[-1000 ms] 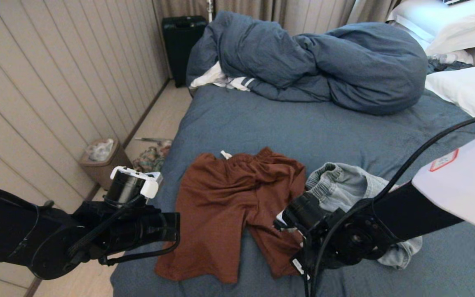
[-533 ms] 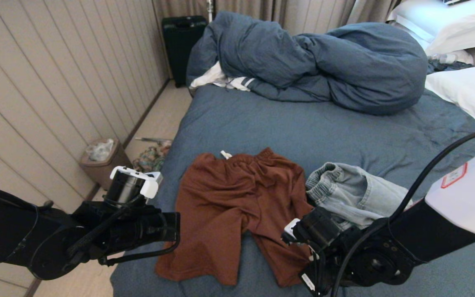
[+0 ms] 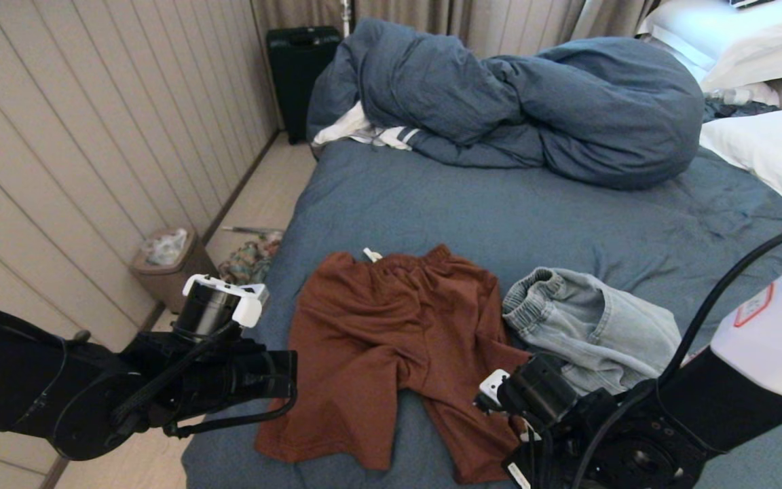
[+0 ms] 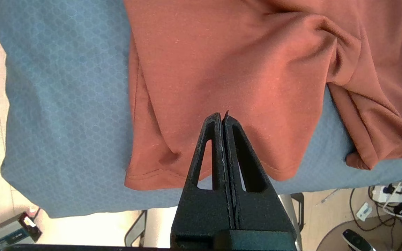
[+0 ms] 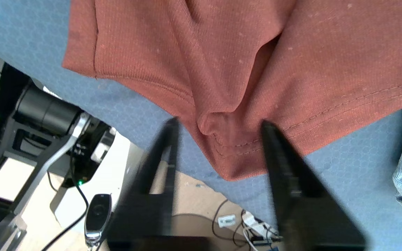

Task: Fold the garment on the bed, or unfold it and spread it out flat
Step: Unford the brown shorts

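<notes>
The rust shorts (image 3: 398,353) lie rumpled on the bed (image 3: 472,210). The right hand (image 5: 218,129), fingers apart and empty, should straddle the bunched hem squarely before closing; the left hand (image 4: 222,116) hovers pressed closed.

No text, brand or number can be read in any view. A white label with a red border (image 3: 753,305) stands on the white arm housing at the right edge of the head view, but its print is illegible.
</notes>
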